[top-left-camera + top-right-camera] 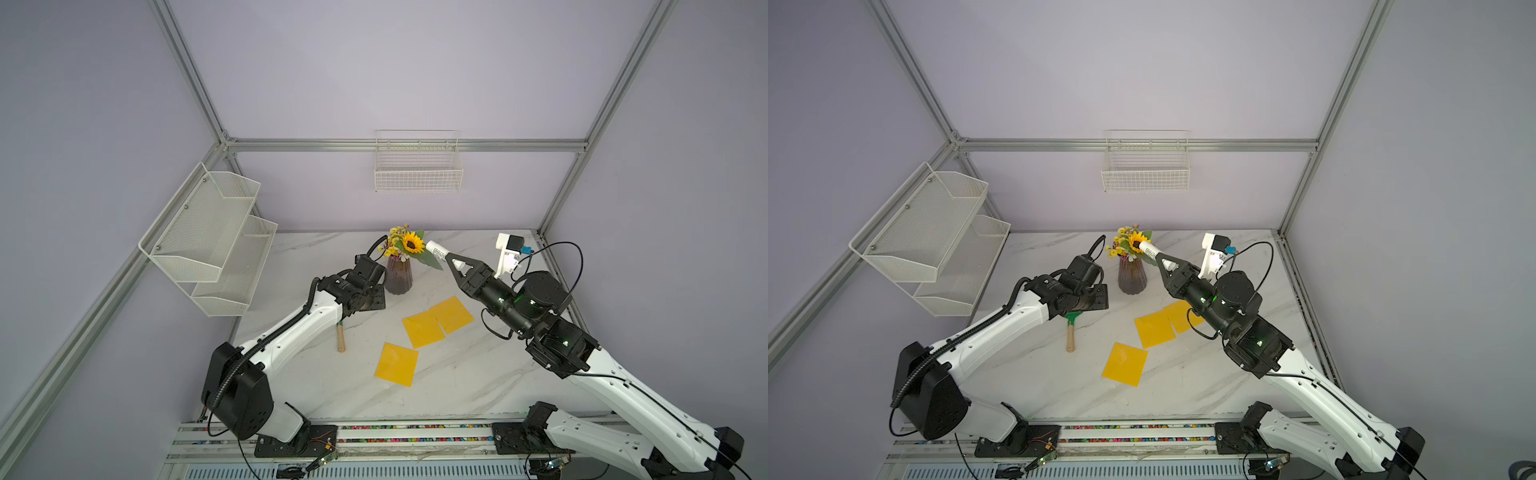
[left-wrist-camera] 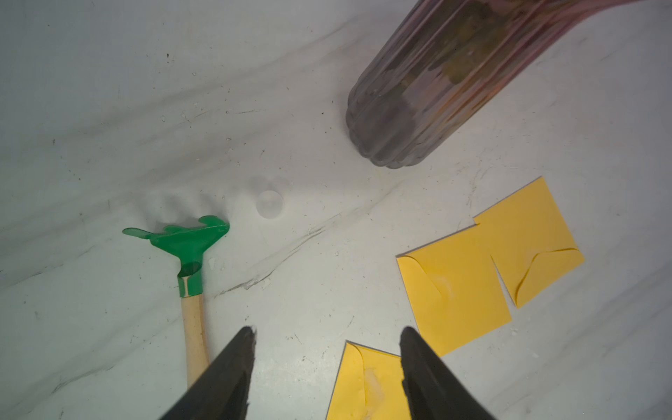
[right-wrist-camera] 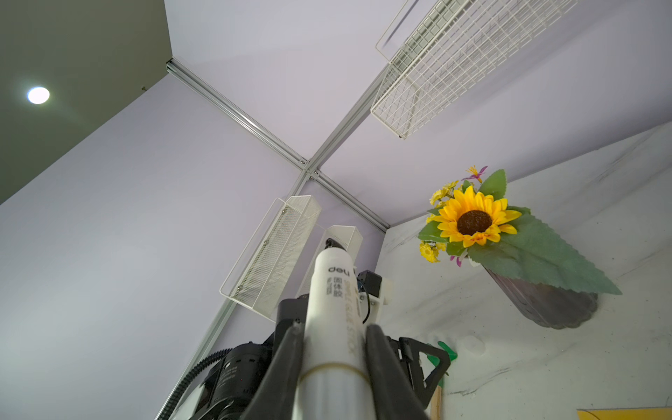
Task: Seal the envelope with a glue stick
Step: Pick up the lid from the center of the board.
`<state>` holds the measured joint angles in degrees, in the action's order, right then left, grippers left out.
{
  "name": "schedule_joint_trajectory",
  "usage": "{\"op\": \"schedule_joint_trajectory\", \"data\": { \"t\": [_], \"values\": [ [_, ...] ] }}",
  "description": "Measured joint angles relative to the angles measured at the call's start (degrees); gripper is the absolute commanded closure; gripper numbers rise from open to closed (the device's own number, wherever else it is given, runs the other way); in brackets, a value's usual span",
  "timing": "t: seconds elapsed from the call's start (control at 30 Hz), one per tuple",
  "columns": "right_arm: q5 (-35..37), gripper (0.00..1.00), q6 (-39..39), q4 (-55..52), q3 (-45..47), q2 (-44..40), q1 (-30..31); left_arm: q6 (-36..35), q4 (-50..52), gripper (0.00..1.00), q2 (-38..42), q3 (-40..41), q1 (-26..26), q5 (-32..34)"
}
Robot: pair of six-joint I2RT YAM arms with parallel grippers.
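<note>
Ribbed purple glass vase point(image 1: 398, 279) holds a sunflower bouquet point(image 1: 410, 243). Right gripper point(image 3: 334, 329) clamped on the white cylindrical glue stick point(image 3: 329, 291): lower body between the fingers, held above the marble table point(image 1: 316, 253), far end by the sunflower. Left gripper point(image 2: 327, 331) fingers apart, over the table near yellow paper envelopes point(image 2: 454, 287).

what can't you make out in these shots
Left gripper: under its wrist in both top views.
Rake head: mostly behind the left arm in a top view.
Glue stick far end: tiny in top views, foreshortened in right wrist view; capped or not unclear.
Pale round thing, left wrist view: too faint to identify.
Far envelope: partly behind right arm in a top view.
</note>
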<state>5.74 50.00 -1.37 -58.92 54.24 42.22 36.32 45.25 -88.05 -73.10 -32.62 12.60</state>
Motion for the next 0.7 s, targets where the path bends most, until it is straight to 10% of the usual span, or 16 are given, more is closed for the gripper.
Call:
{"op": "schedule_joint_trajectory", "data": {
  "t": [0.7],
  "values": [
    [1.09, 1.00, -1.53, -3.43, 0.00, -1.29, 0.00, -2.10, 2.27, 0.56, -26.86, -11.41, 9.70, -3.72]
  ]
}}
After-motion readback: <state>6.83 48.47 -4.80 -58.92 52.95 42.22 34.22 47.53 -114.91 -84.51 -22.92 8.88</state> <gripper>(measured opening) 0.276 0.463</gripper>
